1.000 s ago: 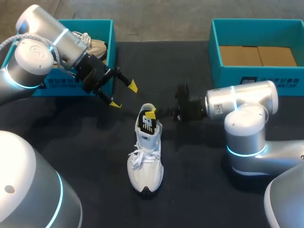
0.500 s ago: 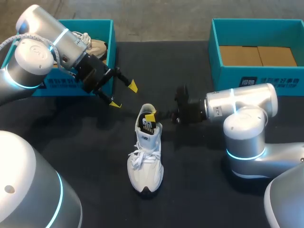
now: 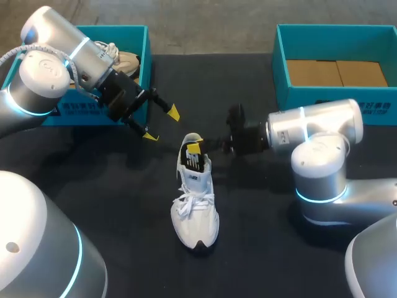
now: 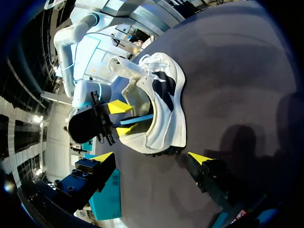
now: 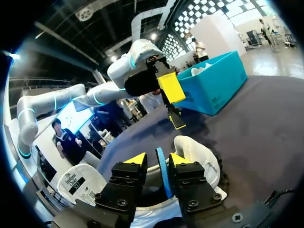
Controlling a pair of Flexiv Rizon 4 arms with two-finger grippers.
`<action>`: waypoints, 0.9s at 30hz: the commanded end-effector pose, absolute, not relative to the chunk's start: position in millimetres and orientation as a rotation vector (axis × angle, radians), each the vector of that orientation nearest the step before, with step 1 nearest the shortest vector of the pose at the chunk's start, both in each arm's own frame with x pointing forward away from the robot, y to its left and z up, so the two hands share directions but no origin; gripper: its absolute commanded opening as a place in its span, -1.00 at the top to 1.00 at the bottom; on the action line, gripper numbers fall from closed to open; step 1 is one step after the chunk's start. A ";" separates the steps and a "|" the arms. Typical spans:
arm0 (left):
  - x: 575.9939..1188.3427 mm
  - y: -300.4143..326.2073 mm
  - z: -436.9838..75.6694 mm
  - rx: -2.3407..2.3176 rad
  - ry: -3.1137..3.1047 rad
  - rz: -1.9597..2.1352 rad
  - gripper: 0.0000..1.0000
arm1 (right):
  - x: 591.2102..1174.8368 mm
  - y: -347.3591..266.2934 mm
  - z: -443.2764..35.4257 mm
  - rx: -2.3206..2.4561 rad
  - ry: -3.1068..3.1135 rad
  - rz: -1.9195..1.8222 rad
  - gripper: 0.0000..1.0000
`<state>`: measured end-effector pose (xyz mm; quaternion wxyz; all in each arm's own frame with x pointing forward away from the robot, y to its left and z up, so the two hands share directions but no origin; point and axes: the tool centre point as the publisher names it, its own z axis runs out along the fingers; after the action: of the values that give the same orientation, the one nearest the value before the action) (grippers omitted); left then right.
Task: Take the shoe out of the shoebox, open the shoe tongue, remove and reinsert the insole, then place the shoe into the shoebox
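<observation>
Right jaws: your right gripper (image 5: 158, 159) is partly open around the blue insole (image 5: 162, 176), with a clear gap between the left yellow tip and the insole.
Insole: it stands up out of the heel opening of the white shoe (image 3: 195, 202); you cannot see its lower part inside the shoe.
Left jaws: your left gripper (image 3: 162, 124) is spread wide and holds nothing, hovering near the shoe's heel but apart from it.
Shoe: it sits on its sole on the black table (image 3: 260, 248), between the two boxes, with the toe toward the robot's base.
Left shoebox (image 3: 144, 59): teal, just behind your left gripper, with a beige shoe (image 3: 121, 61) inside.
Right shoebox (image 3: 322, 96): teal, with brown cardboard showing inside, well apart from the white shoe.
</observation>
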<state>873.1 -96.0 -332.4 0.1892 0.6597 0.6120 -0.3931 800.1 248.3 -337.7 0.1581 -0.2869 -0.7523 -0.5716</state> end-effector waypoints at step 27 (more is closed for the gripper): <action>873.2 -96.3 -332.1 1.857 1.722 -1.103 -1.00 | 797.5 250.7 -359.3 -1.086 -2.023 -1.467 1.00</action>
<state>873.1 -95.9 -332.4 0.1892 0.6596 0.6120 -0.3931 799.6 247.0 -354.5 0.2083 -0.3877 -0.7245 -0.5304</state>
